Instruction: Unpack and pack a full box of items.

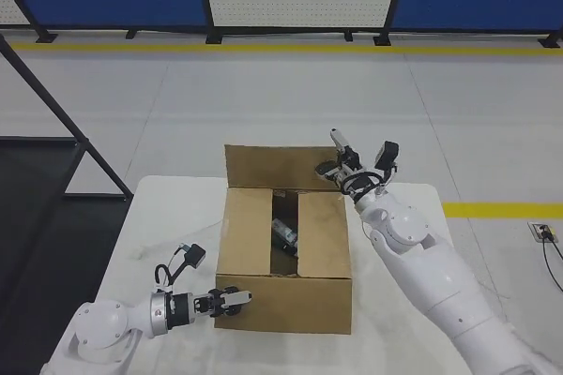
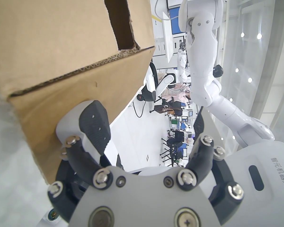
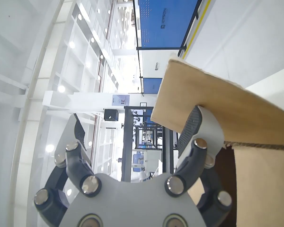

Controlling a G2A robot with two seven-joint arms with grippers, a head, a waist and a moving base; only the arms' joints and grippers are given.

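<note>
Box: cardboard box [image 1: 263, 305] sits mid-bench [image 1: 169, 216]. Its two side flaps are folded in with a gap between them, and the far flap [image 1: 272, 166] stands upright.
Contents: a dark item [image 1: 284, 236] shows through the gap; I can't tell what it is.
Left pincer: the left pincer [image 1: 233, 300] is spread at the box's near-left corner and pinches nothing. One finger [image 2: 94, 124] is just beside the wall; I can't tell whether it touches.
Right pincer: the right pincer [image 1: 334, 155] is spread at the far flap's right end. The back of one finger [image 3: 203, 124] lies against the flap face, the other well apart.
Handling: I judge the corrugated board stiff across panels and weak at creases. The box is probably heavy if full, and may slide if pushed from one side.
Hold: I'd pinch a flap by its free edge, away from the corner, and brace the opposite wall.
Risk: the flap may buckle at the crease if pulled at an angle.
</note>
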